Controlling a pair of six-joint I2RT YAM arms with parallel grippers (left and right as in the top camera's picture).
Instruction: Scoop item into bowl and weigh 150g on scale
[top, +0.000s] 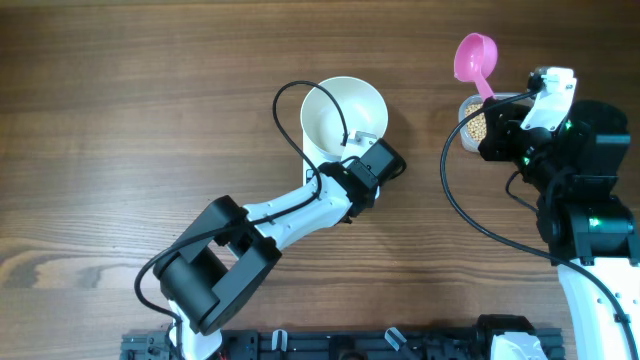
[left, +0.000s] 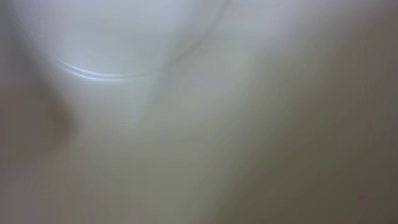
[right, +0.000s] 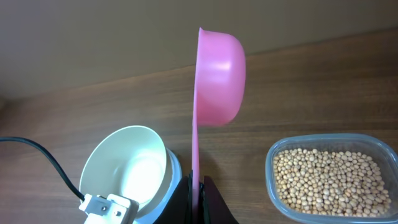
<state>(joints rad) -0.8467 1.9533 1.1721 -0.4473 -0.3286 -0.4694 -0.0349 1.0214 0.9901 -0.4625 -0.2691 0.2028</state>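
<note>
A wooden table (top: 120, 120) seen from above, with two robot arms reaching in from the near edge.

The right gripper (top: 493, 100) has its dark fingers (right: 214, 208) pressed together on the handle of a pink scoop (top: 474, 56). From above, the scoop's long axis runs from the gripper away toward the far edge of the table, leaning a little to the left, with the round cup at the far end. In the right wrist view the handle rises straight up the middle and the scoop is seen edge-on: its flat open face turns left, toward the bowl, and its rounded back bulges right.

Just beside and partly under the right gripper sits a clear tub (top: 464, 110) with rounded corners. It holds the beans (right: 326, 177), small, round and pale tan, lying in a level layer. From above only a patch of them (top: 478, 125) shows past the gripper.

The white bowl (top: 335, 100) stands upright, well to the left of the tub. The left gripper (top: 362, 138) is at its near right rim, jaws closed and down below the rim, with its pale camera mount showing over the edge. A black cable (top: 285, 105) loops across the bowl's left side. The left wrist view is only a blurred white surface, too close to make out.

A pale edge (right: 174, 177) shows under the bowl's right side; I cannot tell whether it is the scale.
</note>
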